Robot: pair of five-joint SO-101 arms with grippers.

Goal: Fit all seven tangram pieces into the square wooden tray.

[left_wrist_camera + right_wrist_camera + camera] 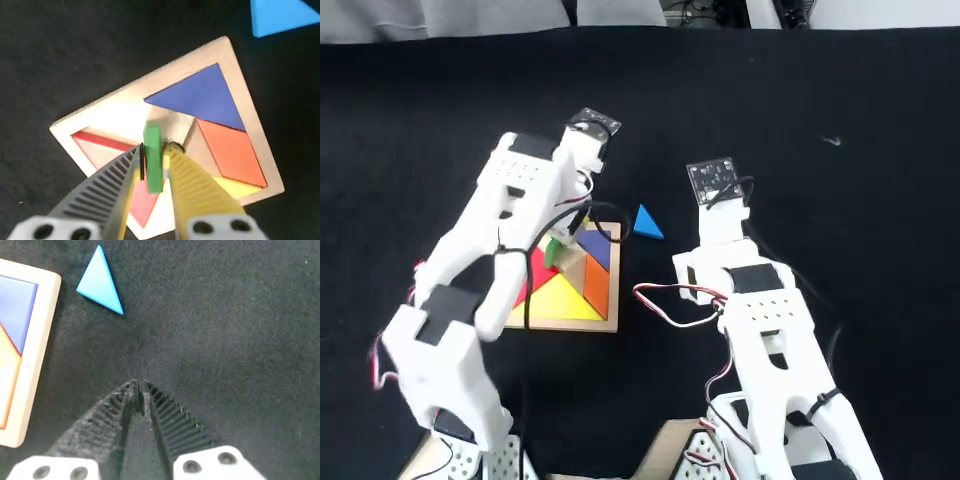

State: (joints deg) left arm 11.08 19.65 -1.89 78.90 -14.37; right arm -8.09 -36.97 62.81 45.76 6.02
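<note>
Left wrist view: left hand (pixel 155 149) pinches green piece (pixel 152 172) edge-up over tray (pixel 150 86) middle.
Right wrist view: right hand (pixel 138 390) closed, empty, above worktop (pixel 240 315); light blue triangle (pixel 101 282) near.
High view: left arm (pixel 490 240) leans over tray.

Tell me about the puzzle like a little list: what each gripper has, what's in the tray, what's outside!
left gripper: shut on green piece, held on edge above tray
right gripper: shut, empty, above table
in tray: dark blue triangle, orange piece, yellow piece, red piece
outside: light blue triangle, beside tray
</note>
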